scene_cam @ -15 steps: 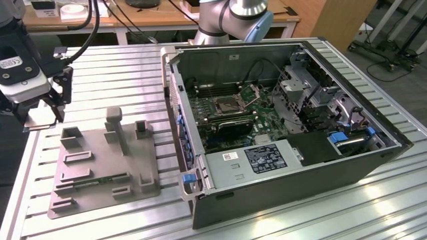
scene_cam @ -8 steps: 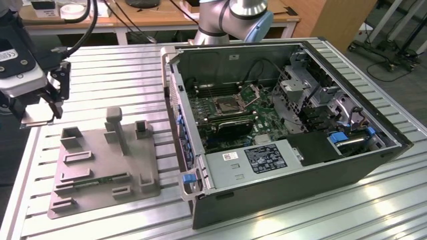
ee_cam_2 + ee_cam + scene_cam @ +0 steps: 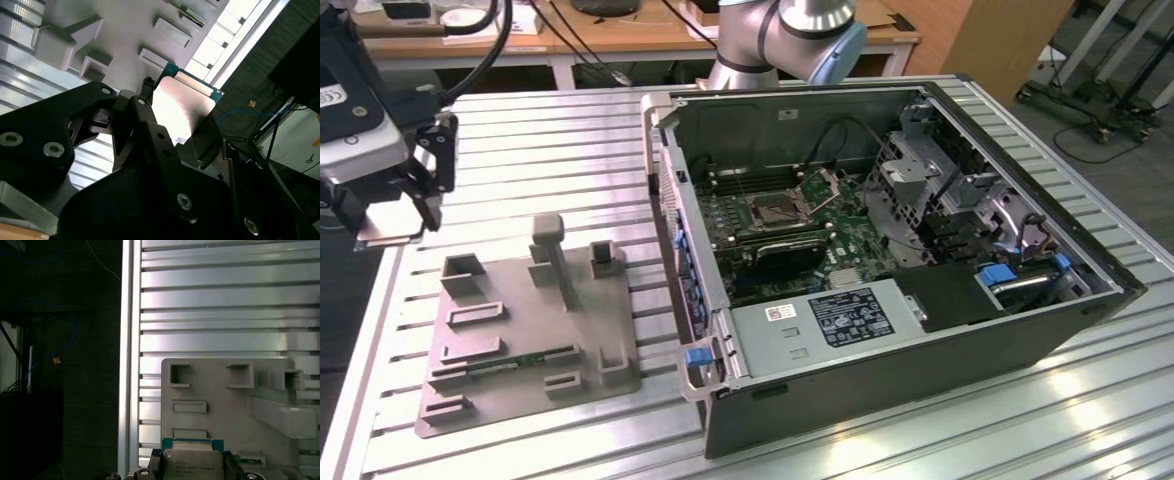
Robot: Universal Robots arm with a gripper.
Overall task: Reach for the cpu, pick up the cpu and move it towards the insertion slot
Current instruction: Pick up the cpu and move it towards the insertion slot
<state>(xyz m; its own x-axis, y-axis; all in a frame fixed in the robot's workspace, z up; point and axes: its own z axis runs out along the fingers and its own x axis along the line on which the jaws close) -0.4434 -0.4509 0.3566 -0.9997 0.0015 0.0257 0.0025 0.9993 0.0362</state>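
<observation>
The black gripper (image 3: pixel 177 114) is clamped on the flat, square, silvery cpu (image 3: pixel 182 102) near the blocky grey fixture (image 3: pixel 125 30).

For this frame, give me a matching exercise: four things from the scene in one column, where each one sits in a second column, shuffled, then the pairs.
1. cpu
2. insertion slot
3. green memory strip
4. grey holder

A. on the slatted table, at the exterior view's left of the computer case
B. lying in the grey holder
C. clamped in the gripper
D. inside the open computer case

Pairs: 1-C, 2-D, 3-B, 4-A
</observation>
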